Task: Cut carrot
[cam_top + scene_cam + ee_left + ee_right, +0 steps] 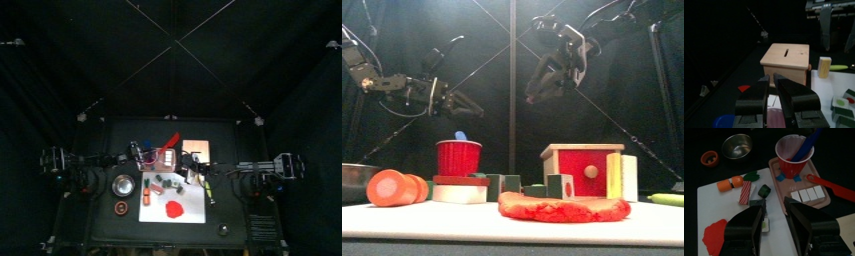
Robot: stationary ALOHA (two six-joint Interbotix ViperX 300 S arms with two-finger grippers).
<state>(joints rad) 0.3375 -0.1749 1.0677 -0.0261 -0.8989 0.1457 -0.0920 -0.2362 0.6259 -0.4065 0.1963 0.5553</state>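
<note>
The toy carrot (733,183), orange with a green top, lies at the edge of the white mat (734,213); in the front view the carrot (396,187) is at the far left. My right gripper (776,212) hangs open above the mat, a short way from the carrot, with nothing between its fingers. A red knife (827,184) lies on the pink tray (811,203), and a blue tool stands in the red cup (793,153). My left gripper (772,92) hovers over the tray facing the wooden box (786,60), its jaws slightly apart and empty.
A flat red dough patch (563,207) lies on the mat's front. A metal bowl (737,145) and a small orange dish (711,158) sit beyond the carrot. White blocks (807,194) lie at one end of the tray. A yellow block (623,177) stands beside the box.
</note>
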